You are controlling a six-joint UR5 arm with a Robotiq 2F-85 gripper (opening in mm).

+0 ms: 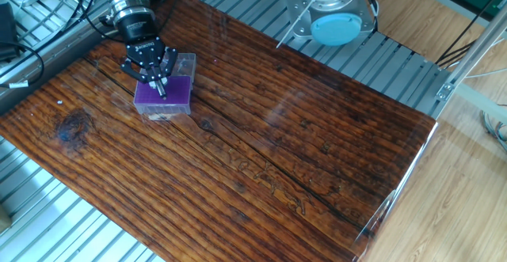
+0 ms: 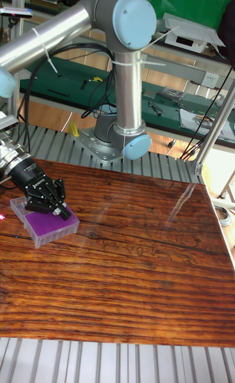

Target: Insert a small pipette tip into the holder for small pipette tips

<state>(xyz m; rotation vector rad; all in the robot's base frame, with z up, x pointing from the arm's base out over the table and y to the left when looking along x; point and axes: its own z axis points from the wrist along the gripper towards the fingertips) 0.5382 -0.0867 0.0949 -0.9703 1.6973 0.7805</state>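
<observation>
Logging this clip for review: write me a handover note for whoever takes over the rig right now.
Gripper: low over the holder for small pipette tips, fingers close together; whether they pinch a tip is too small to tell.
Holder: on the wooden table, at its far left corner in the fixed view, purple grid up.
Done: arm is positioned above the grid.
Left: confirm a tip is held, seat it in a hole, release, withdraw.
</observation>
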